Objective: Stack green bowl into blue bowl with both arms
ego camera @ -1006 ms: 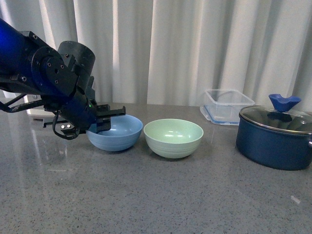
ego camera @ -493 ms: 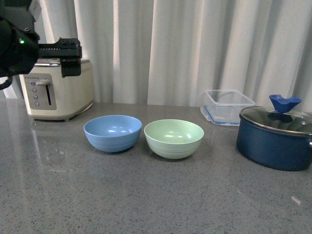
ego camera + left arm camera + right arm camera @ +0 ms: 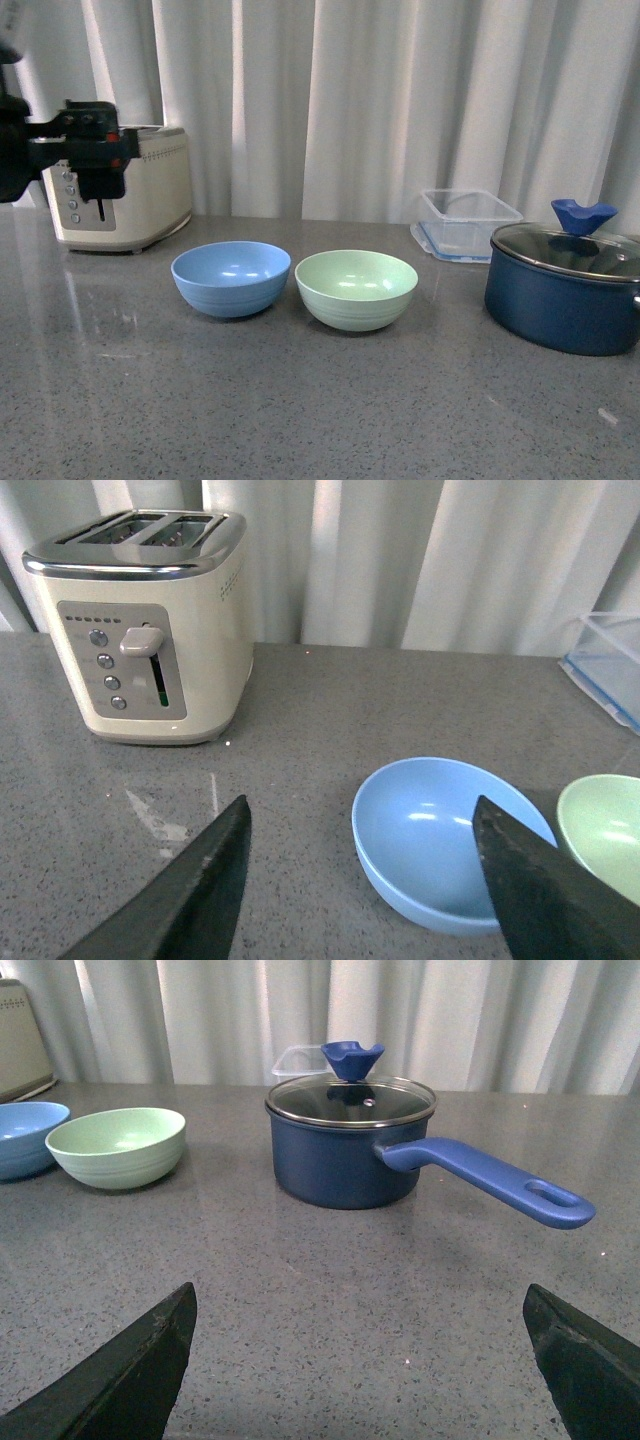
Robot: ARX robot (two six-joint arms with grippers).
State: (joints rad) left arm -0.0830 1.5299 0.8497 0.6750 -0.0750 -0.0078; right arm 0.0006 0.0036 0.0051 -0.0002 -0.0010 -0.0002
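The black flat-fingered left gripper (image 3: 95, 150) hangs raised before the cream toaster (image 3: 135, 195), jaws wide apart, empty. The right gripper (image 3: 360, 1300) is spread too. The sky-blue round bowl (image 3: 231, 280) stands just beside the mint-green round bowl (image 3: 356, 290).

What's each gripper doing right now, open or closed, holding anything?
Left gripper: open, fingers spread wide, holding nothing.
Right gripper: open, fingers spread wide, holding nothing.

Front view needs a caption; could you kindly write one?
Blue bowl and green bowl sit unstacked; left end effector hovers.
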